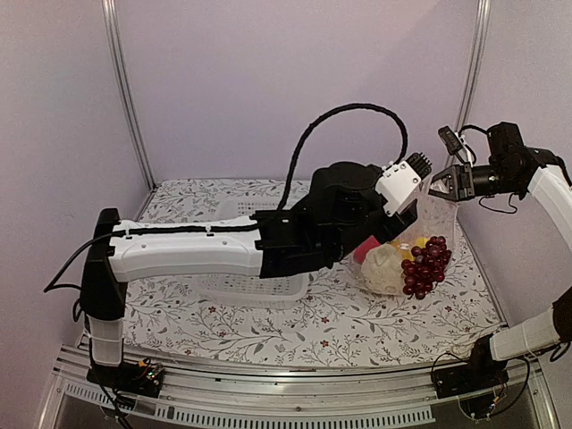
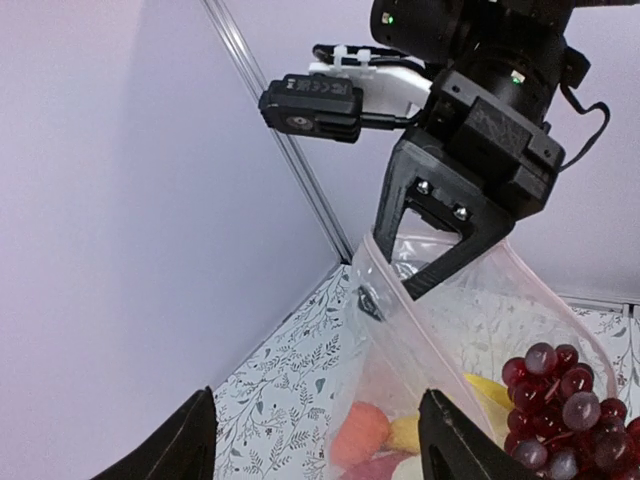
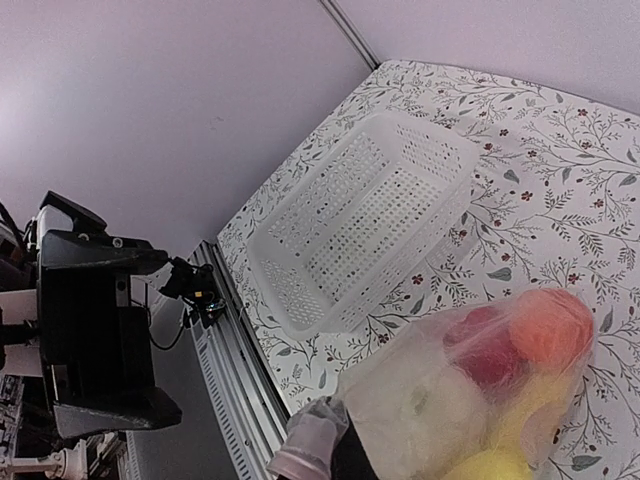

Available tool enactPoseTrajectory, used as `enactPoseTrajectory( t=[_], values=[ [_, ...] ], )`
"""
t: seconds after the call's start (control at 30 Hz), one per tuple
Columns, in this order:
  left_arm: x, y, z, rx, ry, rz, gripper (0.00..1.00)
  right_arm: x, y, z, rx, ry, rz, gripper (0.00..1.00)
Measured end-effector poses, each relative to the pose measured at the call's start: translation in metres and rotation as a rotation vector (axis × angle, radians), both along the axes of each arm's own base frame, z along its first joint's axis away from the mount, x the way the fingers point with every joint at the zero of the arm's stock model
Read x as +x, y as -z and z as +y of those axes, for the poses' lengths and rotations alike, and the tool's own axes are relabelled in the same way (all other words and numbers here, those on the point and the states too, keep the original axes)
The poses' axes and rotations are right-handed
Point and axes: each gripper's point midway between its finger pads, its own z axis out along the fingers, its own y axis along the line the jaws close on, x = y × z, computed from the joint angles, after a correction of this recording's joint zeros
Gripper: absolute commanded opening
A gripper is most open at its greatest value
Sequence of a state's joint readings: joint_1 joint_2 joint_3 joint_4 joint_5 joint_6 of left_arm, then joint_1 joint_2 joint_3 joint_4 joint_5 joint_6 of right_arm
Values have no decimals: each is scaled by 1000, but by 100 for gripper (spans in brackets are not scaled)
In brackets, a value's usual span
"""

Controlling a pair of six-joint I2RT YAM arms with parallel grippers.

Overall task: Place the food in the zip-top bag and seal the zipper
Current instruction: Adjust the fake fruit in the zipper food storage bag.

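The clear zip-top bag (image 1: 420, 234) hangs at the right of the table, its bottom resting on the cloth. Inside it I see purple grapes (image 1: 427, 264), white cauliflower (image 1: 384, 270), the red pepper (image 1: 365, 249) and a yellow piece (image 1: 420, 241). In the left wrist view the orange fruit (image 2: 362, 430) shows through the bag (image 2: 470, 330). My right gripper (image 1: 450, 185) is shut on the bag's top corner and holds it up (image 2: 400, 285). My left gripper (image 2: 318, 400) is open, and the zipper strip (image 2: 420, 330) runs down outside its jaws, untouched. The right wrist view shows the bag (image 3: 470, 390) in its shut gripper (image 3: 335, 450).
The white perforated basket (image 3: 370, 215) stands empty on the floral cloth (image 1: 357, 322), mostly under my left arm (image 1: 188, 250) in the top view. Metal frame posts (image 1: 125, 89) rise at both back corners, and a rail (image 1: 268, 384) runs along the front edge.
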State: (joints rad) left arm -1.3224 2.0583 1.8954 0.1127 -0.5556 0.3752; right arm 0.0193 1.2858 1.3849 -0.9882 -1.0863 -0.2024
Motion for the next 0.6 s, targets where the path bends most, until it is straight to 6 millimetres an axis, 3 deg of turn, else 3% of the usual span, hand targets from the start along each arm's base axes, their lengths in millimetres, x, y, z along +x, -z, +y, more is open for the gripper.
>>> enactPoseTrajectory(
  t=[0.13,0.23,0.4,0.5,0.6],
  values=[
    [0,15,15,-29,-4,77,65,0,1,0,0,0,4,0],
    [-13,51,29,-5,49,162,65,0,1,0,0,1,3,0],
    [-58,117,53,29,219,298,65,2,4,0,0,3,1,0],
    [-82,145,50,31,297,366,65,3,5,-1,-1,5,-1,0],
    [-92,161,35,-5,329,414,62,4,5,-1,-1,6,-6,0]
  ],
)
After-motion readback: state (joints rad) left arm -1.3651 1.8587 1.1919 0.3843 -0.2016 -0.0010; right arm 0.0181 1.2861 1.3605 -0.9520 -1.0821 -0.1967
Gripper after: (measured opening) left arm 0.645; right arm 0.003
